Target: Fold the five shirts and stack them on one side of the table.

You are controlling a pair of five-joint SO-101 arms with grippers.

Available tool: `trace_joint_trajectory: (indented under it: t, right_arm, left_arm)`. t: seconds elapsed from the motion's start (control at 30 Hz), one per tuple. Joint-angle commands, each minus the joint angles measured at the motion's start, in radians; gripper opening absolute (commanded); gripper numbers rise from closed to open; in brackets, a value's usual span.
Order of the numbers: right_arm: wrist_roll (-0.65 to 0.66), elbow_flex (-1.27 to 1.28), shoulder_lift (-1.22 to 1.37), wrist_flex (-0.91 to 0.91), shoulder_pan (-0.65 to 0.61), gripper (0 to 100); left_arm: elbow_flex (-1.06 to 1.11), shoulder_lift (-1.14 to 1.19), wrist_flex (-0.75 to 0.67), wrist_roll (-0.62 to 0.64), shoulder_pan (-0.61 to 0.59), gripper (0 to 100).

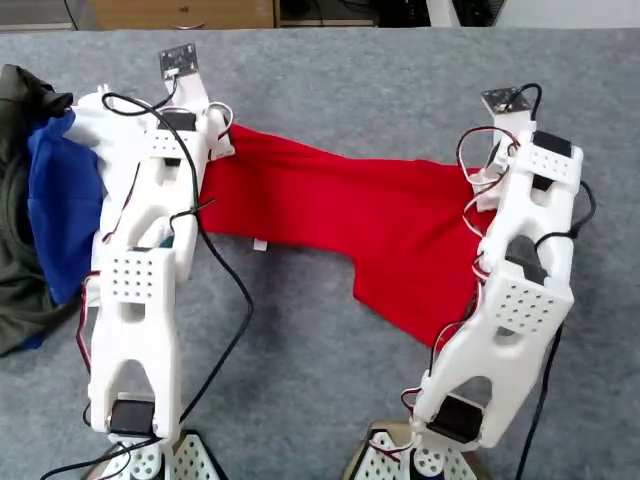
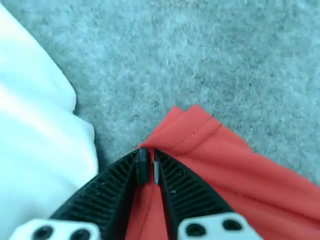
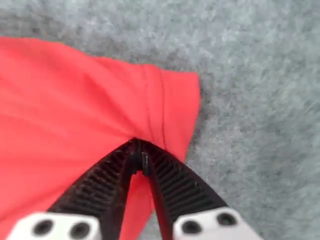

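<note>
Grey, felt-like table (image 1: 330, 80) seen from above, with wooden furniture along its far edge.

Red shirt (image 1: 340, 220) is the biggest item. It spans the middle between the two arms, and its lower part sags toward the near right. Not flat: creases run along the span, which I read as pull from both ends.

Heap at the left edge: dark green shirt (image 1: 18, 290) on top, blue shirt (image 1: 55, 210) under it, white shirt (image 1: 100, 125) by the wrist of the left arm (image 1: 135, 290). None looks folded. Probably parked there to leave the middle for working.

Right arm (image 1: 510, 300) bends over the red shirt's right end.

Left gripper (image 2: 148, 167) is clenched on a doubled corner of the red cloth. The stitched hem shows just past the tips, and the white shirt lies just beside. Right gripper (image 3: 139, 157) is pinched on red cloth just inside a double-stitched hem, bare table beyond. Gripping both ends suits drawing the garment taut before laying it out, in my judgement.

Small white tag (image 1: 260, 244) sits at the red shirt's near edge.

Task judged early: nothing folded yet.
</note>
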Motion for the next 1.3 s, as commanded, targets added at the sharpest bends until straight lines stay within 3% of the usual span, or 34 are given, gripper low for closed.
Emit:
trace_joint_trajectory:
  t: [0.0,0.3,0.5,0.73,1.1,1.27]
  right_arm:
    - [0.012,-0.058,-0.015,0.044,0.047,0.4]
    - [0.006,-0.197,-0.245,0.192,-0.005,0.4]
    - [-0.008,-0.197,-0.206,0.17,-0.045,0.5]
    - [-0.031,-0.206,-0.021,0.123,0.013,0.4]
    - [-0.035,-0.225,0.039,0.146,0.12,0.3]
    - [-0.037,-0.265,0.033,0.196,0.107,0.3]
  left_arm:
    - [-0.192,0.061,0.1,-0.003,-0.068,3]
    - [-0.816,0.104,0.437,-0.002,-0.005,4]
    - [-0.818,0.255,0.373,0.002,0.012,4]
    - [-0.809,0.412,0.203,0.0,0.021,4]
    - [-0.809,0.438,0.196,-0.003,-0.055,4]
    - [-0.818,0.437,0.203,0.006,-0.089,3]
